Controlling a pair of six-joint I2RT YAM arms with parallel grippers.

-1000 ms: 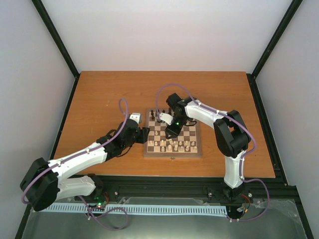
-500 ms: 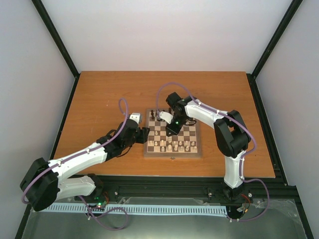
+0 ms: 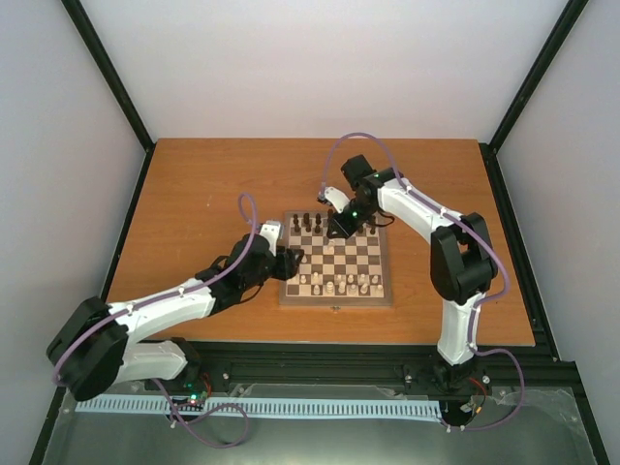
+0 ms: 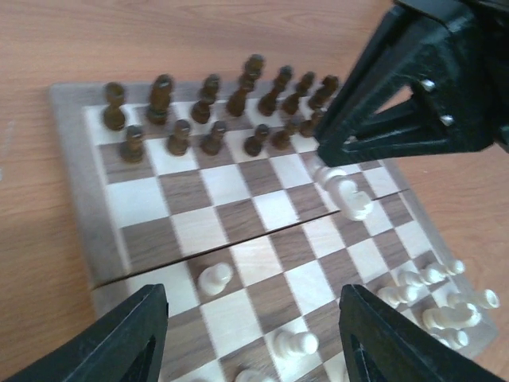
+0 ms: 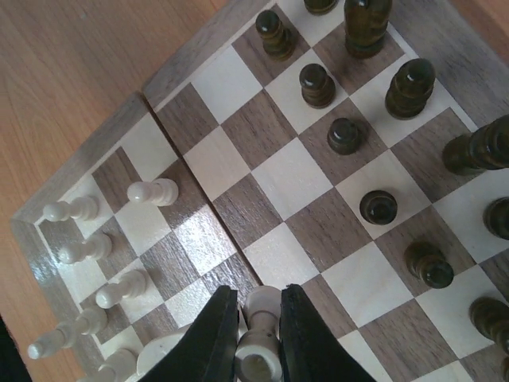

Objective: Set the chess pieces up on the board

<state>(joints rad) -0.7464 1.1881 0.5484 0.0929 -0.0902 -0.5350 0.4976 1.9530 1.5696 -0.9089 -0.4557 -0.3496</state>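
Right hand (image 5: 258,298) tight around cream piece (image 5: 258,350)

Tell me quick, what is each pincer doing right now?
Left pincer: open, holding nothing.
Right pincer: closed on a cream chess piece.

chess pieces (image 3: 336,283) on board (image 3: 337,301); board on table (image 3: 194,194)
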